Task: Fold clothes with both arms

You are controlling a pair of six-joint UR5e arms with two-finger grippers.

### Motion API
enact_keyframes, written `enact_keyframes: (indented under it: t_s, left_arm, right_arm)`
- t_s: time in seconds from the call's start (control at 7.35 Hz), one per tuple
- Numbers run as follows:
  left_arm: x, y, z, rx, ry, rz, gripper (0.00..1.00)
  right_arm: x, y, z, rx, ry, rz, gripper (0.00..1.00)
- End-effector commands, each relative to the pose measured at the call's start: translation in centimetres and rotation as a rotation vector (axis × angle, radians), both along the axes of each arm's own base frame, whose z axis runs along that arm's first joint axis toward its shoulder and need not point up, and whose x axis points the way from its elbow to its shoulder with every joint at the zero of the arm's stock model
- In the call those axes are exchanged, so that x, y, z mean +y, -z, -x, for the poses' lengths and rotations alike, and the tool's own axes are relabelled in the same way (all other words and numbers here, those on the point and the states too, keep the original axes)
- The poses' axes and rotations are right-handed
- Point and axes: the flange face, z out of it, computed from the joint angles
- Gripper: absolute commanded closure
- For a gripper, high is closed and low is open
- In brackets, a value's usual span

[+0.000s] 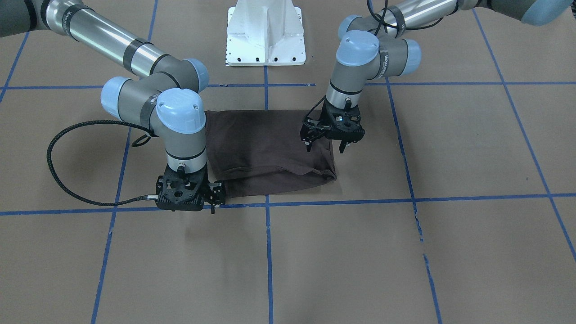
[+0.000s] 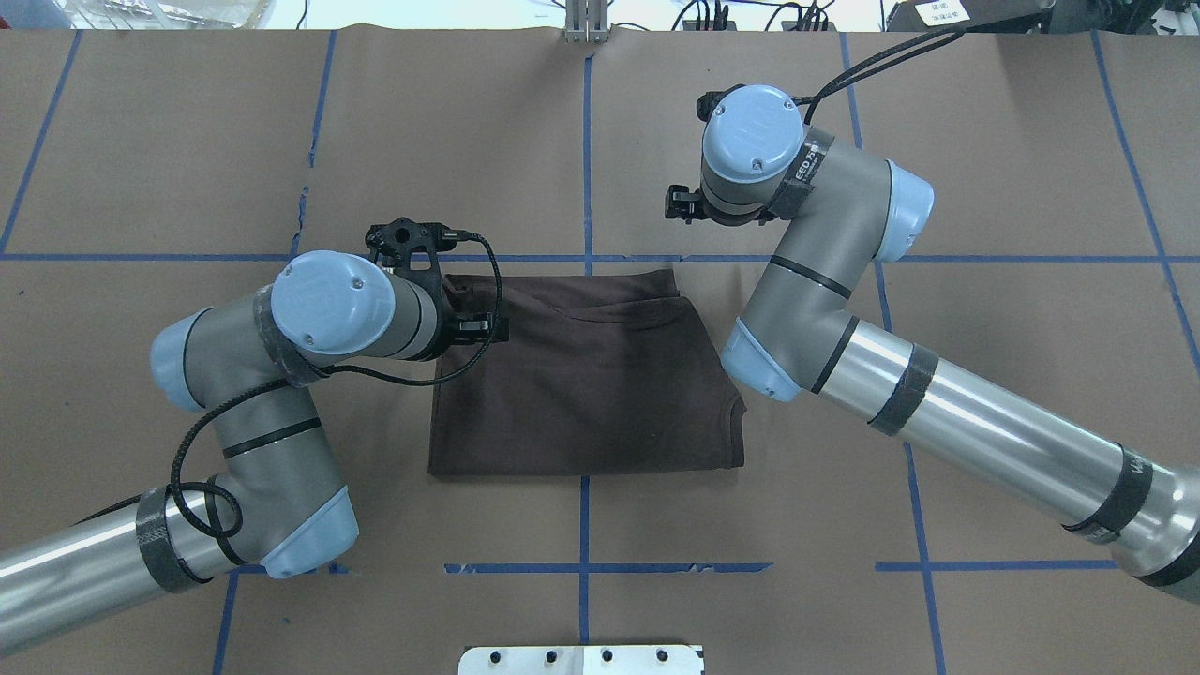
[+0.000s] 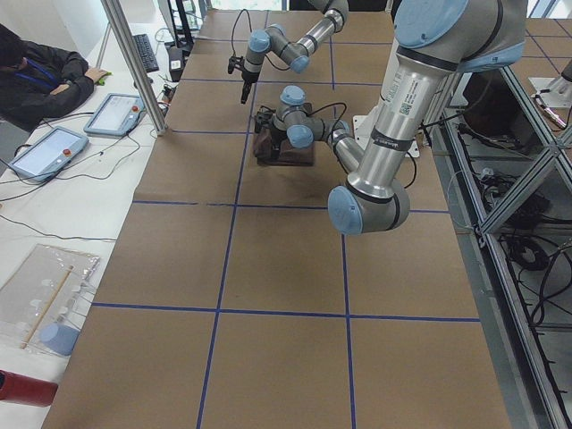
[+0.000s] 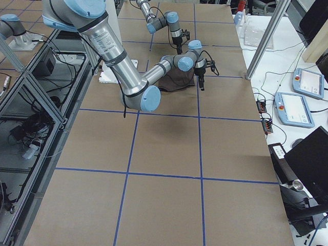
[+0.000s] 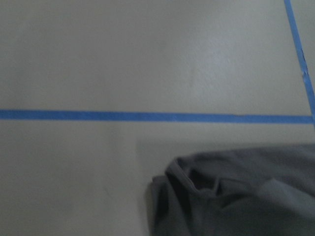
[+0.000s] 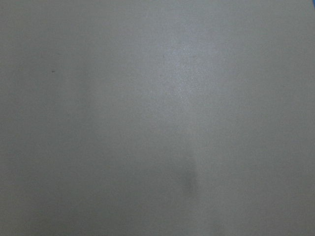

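The dark brown T-shirt point(image 1: 270, 148) point(image 2: 581, 375) lies folded into a rough rectangle on the brown paper, with a loose fold along its far edge. My left gripper point(image 1: 325, 147) hangs open just above the shirt's edge on the robot's left side, holding nothing. The left wrist view shows a rumpled corner of the shirt point(image 5: 236, 196) and no fingers. My right gripper point(image 1: 215, 200) point(image 2: 684, 202) stands beside the shirt's far corner on the robot's right side. It is seen side-on, and it is open. The right wrist view shows only bare paper.
Blue tape lines point(image 1: 342, 201) mark a grid on the paper. The white pedestal base point(image 1: 265, 33) stands behind the shirt. A seated person point(image 3: 36, 76) and teach pendants point(image 4: 294, 107) are at a side table beyond the far edge.
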Motion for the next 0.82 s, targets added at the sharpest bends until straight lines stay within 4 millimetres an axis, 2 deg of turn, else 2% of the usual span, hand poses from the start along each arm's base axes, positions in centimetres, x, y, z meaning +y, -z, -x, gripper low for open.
enact_keyframes:
  t_s: [0.0,0.14,0.27,0.54,0.68]
  left_arm:
    - [-0.7,0.9,-2.1,-0.019,0.003,0.017,0.00]
    - [-1.8,1.3,-3.8,-0.027,0.016,0.035,0.00]
    - [-2.2,0.6,-4.1,-0.041,0.017,0.038,0.00]
    - [-3.4,0.1,-3.4,-0.052,0.037,0.035,0.00]
    - [-5.5,-0.5,-2.1,-0.062,0.069,0.041,0.00]
  right_arm:
    - [0.1,-0.1,0.0,0.000,0.001,0.000,0.00]
    - [0.1,-0.1,0.0,0.000,0.001,0.000,0.00]
    - [0.2,-0.2,0.1,0.001,0.003,0.001,0.00]
    - [0.2,-0.3,0.1,0.001,0.004,-0.001,0.00]
    - [0.2,-0.4,0.1,0.002,0.004,0.000,0.00]
